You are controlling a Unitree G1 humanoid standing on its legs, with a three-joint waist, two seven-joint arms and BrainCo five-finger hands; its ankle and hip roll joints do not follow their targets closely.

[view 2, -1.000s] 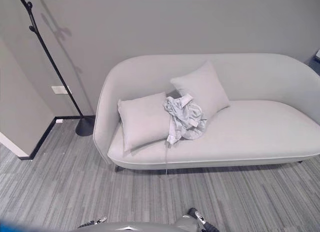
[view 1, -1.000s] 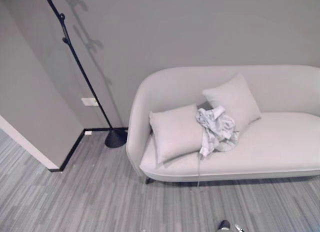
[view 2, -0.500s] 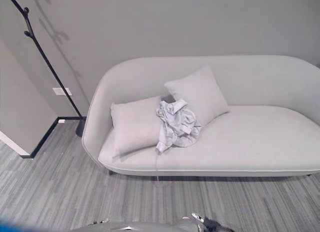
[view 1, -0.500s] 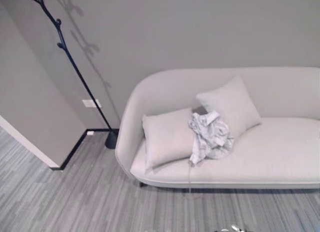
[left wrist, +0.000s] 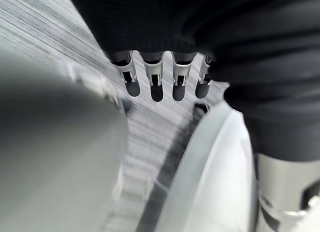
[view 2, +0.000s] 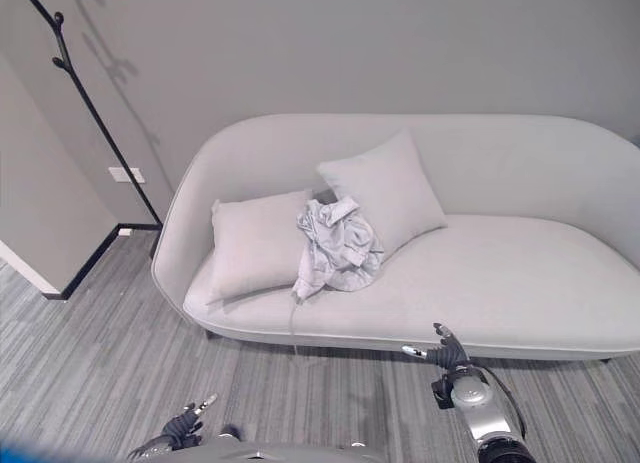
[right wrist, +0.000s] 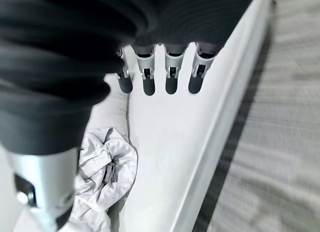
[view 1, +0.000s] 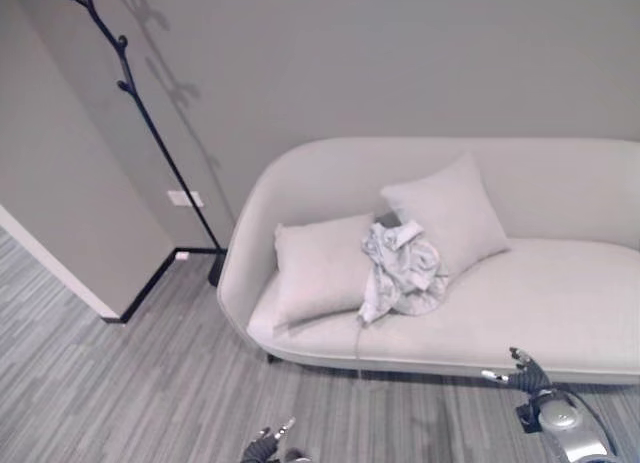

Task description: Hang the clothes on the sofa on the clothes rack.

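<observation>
The robot's right hand and left hand, fingers relaxed and empty, hung low before the pale grey curved fabric sofa. The crumpled light-grey garment lay between two cushions; reaching squarely over its bunched middle looked wisest. Beyond stood the slim black metal clothes rack. No writing was legible.
</observation>
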